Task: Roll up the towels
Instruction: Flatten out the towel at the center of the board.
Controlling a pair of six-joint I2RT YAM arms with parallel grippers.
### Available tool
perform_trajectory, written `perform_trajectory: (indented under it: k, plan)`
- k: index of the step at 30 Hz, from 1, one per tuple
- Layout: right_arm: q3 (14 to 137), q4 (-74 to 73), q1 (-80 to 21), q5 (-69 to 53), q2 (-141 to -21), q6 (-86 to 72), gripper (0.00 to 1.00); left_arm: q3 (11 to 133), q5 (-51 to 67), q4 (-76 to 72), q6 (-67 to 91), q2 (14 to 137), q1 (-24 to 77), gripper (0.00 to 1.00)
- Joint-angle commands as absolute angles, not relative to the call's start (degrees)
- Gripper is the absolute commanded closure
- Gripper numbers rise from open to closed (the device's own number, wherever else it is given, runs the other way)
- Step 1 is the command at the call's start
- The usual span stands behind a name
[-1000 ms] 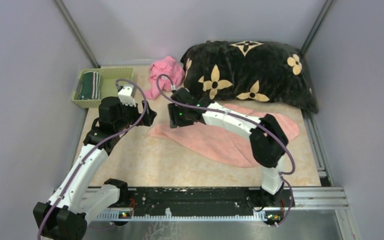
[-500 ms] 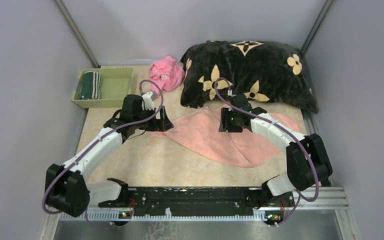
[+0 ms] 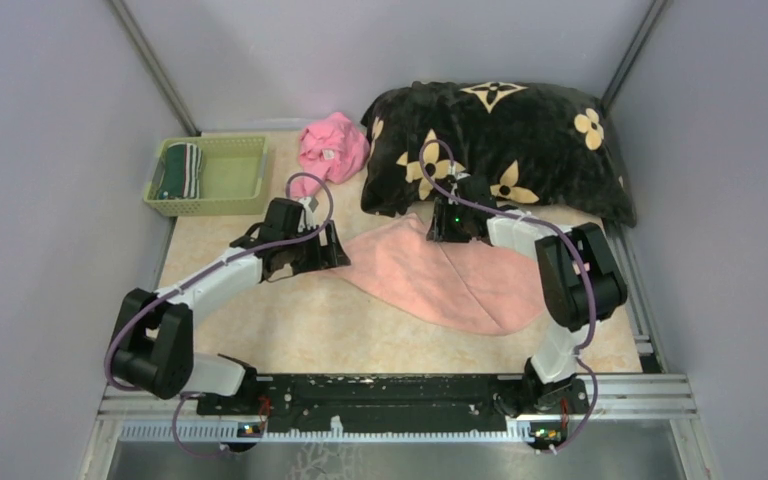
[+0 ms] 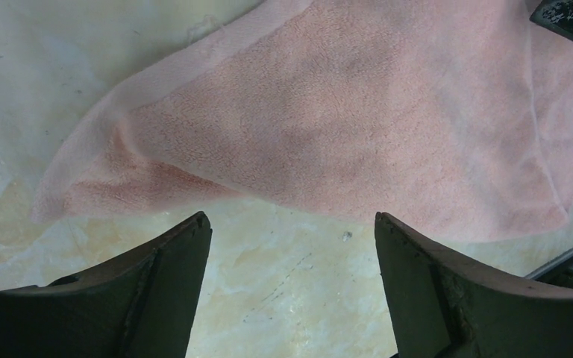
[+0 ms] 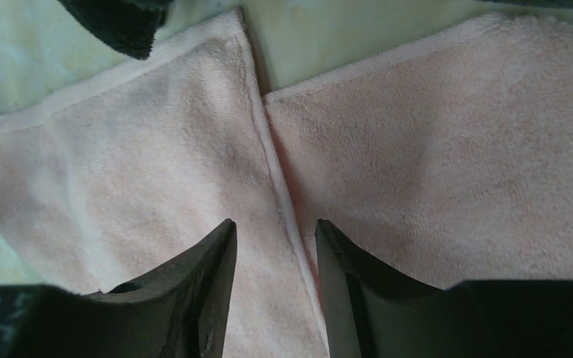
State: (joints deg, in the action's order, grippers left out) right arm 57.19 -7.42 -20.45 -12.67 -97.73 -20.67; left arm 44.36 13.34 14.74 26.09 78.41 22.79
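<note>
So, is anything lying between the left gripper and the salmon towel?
Nothing visible. The left gripper is open over the bare table, and the salmon towel has its near edge just ahead of the fingertips, with nothing lying between them.

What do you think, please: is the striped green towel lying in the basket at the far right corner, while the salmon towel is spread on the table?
Not quite: the top external view shows the basket holding the striped green towel at the far left corner, not the right. The salmon towel is indeed spread on the table.
</note>
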Motion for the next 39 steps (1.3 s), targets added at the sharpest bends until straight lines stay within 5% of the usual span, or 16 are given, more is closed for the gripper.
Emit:
perform_trajectory:
  k: [1,8,17,25,33,39]
  plan:
    - [60.1,-1.3,-20.1,-15.2,-101.1,-19.3,0.57,42.7,10.7,10.9,27.5,80.4,23.0,0.15]
    - [59.9,1.0,-20.1,-20.9,-103.2,-18.9,0.65,43.0,8.8,10.4,27.0,85.9,23.0,0.22]
    - [58.6,0.8,-20.4,-25.9,-99.6,-18.7,1.00,47.3,7.6,8.9,27.1,95.4,23.0,0.44]
    - [57.0,-1.9,-29.4,-24.0,-89.1,-18.5,1.00,63.3,8.4,8.3,25.0,107.1,22.9,0.49]
    - [64.4,-1.9,-52.8,-16.8,-93.6,-18.1,1.00,62.2,12.4,8.8,26.7,99.5,15.1,0.34]
    - [74.3,-12.8,-61.4,-11.3,-101.0,-12.7,0.65,51.0,12.9,14.4,28.2,84.1,8.9,0.19]
